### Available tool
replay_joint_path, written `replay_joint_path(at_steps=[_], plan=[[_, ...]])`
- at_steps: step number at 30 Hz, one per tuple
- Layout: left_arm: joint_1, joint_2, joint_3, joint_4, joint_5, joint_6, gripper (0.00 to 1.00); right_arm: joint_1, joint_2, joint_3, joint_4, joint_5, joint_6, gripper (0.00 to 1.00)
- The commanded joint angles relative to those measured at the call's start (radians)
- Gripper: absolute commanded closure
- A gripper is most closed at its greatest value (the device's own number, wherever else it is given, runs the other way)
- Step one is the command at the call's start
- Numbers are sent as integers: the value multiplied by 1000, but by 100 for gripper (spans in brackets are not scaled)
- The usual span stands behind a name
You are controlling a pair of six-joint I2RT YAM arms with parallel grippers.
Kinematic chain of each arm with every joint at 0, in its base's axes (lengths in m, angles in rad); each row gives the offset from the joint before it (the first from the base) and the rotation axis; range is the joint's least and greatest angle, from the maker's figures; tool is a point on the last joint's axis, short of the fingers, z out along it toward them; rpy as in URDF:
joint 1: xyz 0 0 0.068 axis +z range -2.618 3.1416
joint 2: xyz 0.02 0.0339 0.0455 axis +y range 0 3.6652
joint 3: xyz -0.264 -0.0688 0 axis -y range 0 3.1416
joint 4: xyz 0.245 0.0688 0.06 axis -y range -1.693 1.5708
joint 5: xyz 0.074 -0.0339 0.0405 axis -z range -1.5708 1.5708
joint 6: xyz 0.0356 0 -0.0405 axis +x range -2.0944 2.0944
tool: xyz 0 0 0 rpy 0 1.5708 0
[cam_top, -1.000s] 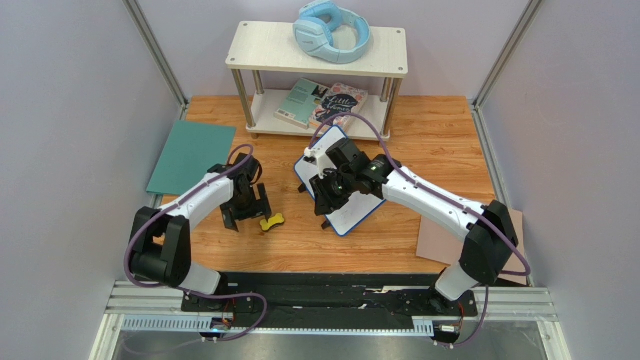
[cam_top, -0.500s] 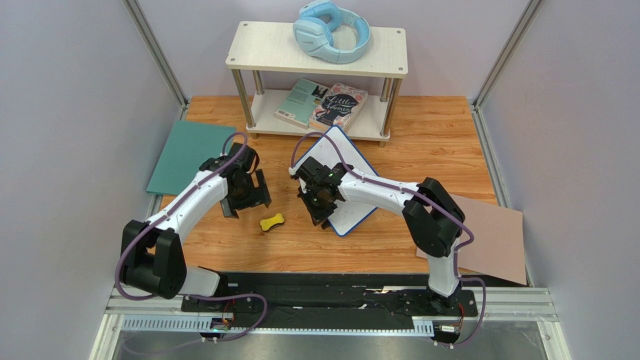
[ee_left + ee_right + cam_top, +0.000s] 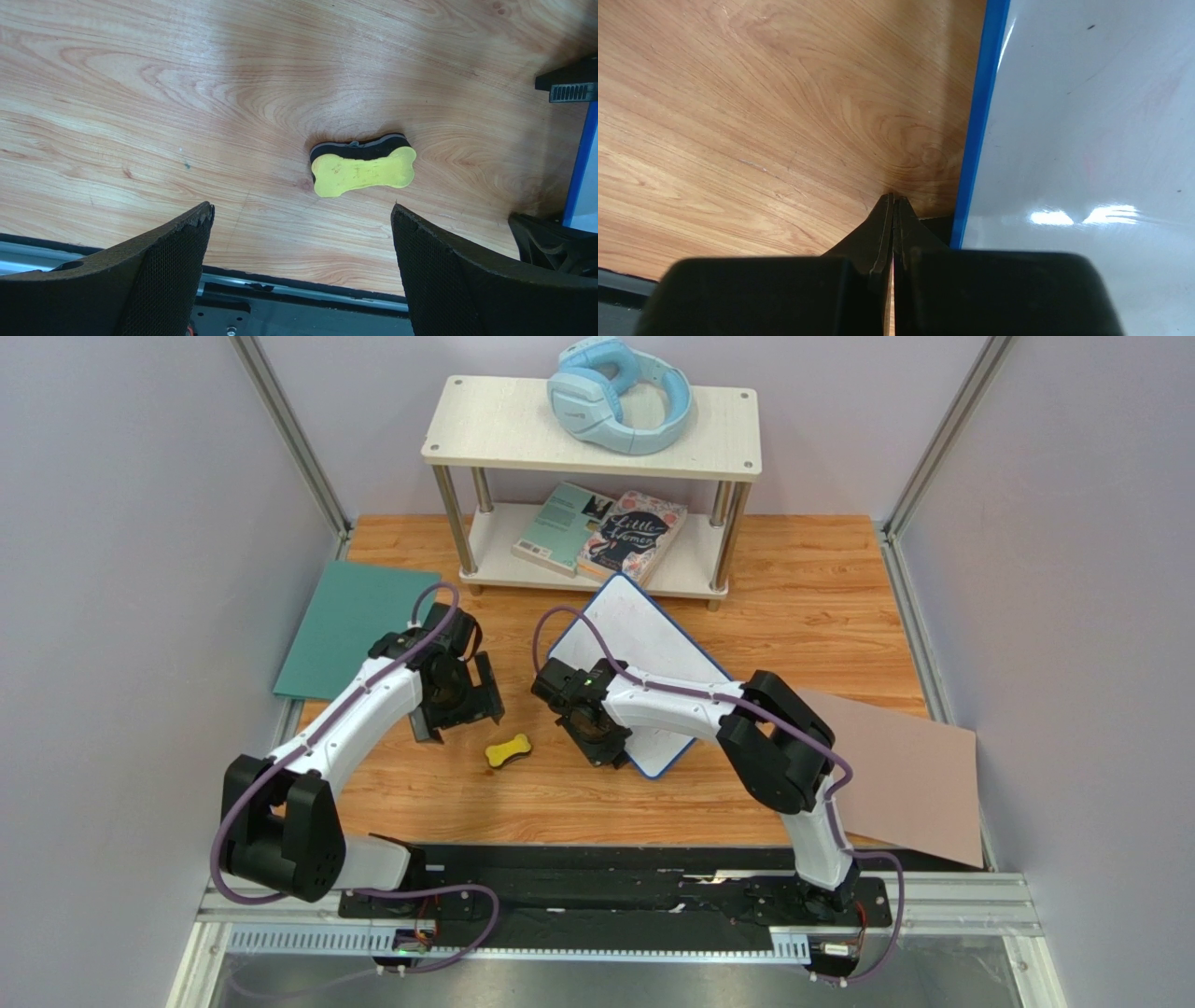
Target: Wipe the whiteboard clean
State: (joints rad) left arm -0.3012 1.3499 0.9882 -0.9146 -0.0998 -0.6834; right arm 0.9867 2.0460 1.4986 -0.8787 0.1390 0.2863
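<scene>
The whiteboard (image 3: 643, 654), white with a thin blue rim, lies at an angle in the middle of the wooden table; its rim and glossy face fill the right of the right wrist view (image 3: 1088, 140), with faint pink marks. A yellow bone-shaped eraser (image 3: 509, 751) with a black underside lies left of it, and shows in the left wrist view (image 3: 363, 170). My left gripper (image 3: 460, 714) is open and empty, just above-left of the eraser. My right gripper (image 3: 595, 742) is shut and empty, fingertips (image 3: 892, 203) on the wood at the board's near-left edge.
A teal sheet (image 3: 358, 627) lies at the left, a tan-pink sheet (image 3: 898, 777) at the right. A two-tier shelf (image 3: 596, 427) at the back holds blue headphones (image 3: 617, 392) and books (image 3: 603, 528). The black base rail (image 3: 617, 875) runs along the near edge.
My right arm has come down toward the table, its gripper now at the whiteboard's near-left edge. My left gripper has shifted slightly up from the eraser. The eraser has not moved.
</scene>
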Motion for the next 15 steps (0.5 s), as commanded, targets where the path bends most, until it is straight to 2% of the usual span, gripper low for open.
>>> replay_joint_path(at_steps=[1,15], plan=[[-1,-31,-5,-6,-8,-2,2,6,6,-11,-117,137,-6,100],[-1,-37,-5,0,-6,-1,2,-5,-81,-141,-224,274,33,100]])
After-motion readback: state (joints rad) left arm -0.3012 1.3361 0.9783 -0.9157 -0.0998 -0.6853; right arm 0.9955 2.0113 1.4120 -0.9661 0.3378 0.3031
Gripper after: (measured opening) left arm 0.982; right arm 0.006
